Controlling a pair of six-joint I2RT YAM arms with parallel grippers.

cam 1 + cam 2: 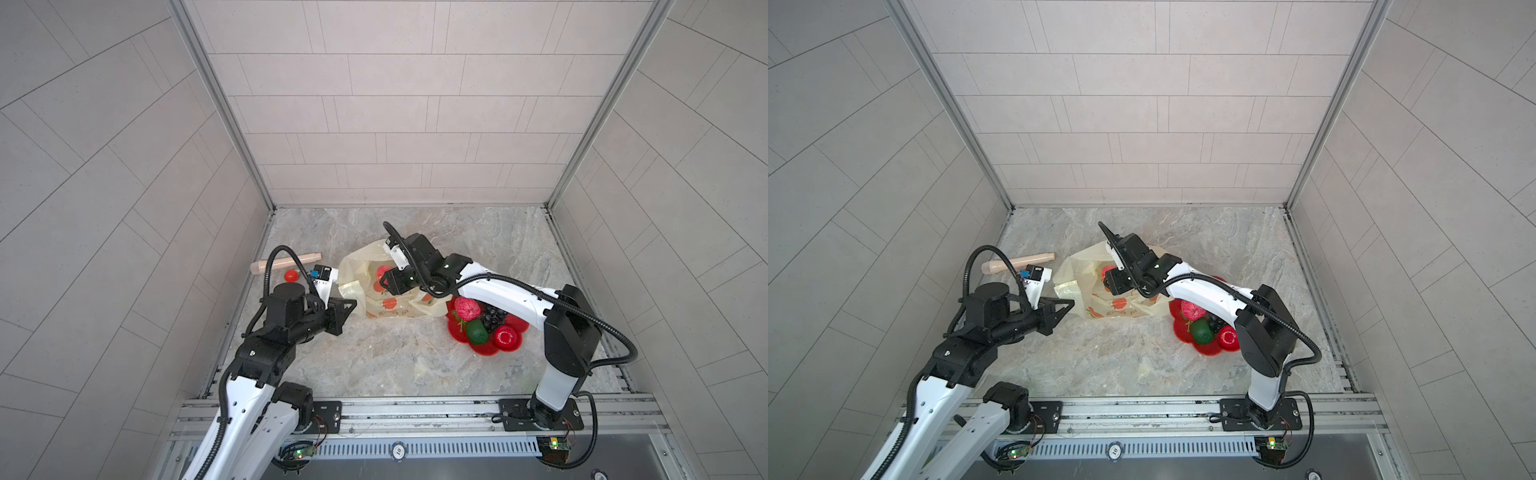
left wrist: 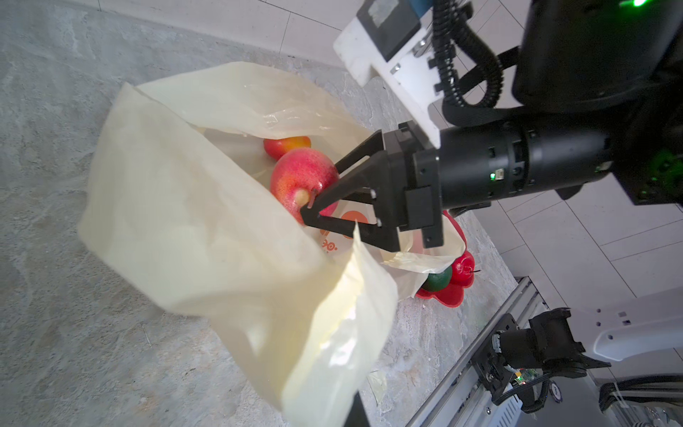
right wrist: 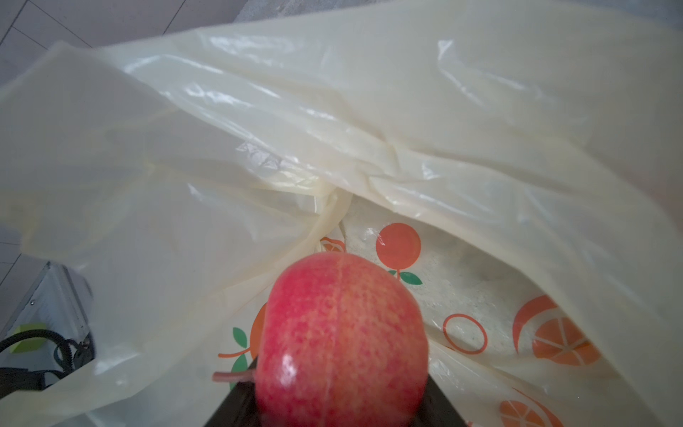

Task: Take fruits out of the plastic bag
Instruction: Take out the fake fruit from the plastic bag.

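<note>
Right jaws hold peach, stem pointing toward plastic bag mouth

Pale-yellow translucent plastic bag printed with orange fruits and green leaves, red-pink speckled peach at lower centre, red plate, green oval fruit, pink wrinkly fruit, dark purple grape bunch, glossy red round fruit, grey marbled table.

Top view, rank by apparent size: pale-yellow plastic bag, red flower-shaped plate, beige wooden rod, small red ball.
Largest to smallest in a top view:
1. pale-yellow plastic bag
2. red flower-shaped plate, partly covered
3. beige wooden rod
4. small red ball
</note>
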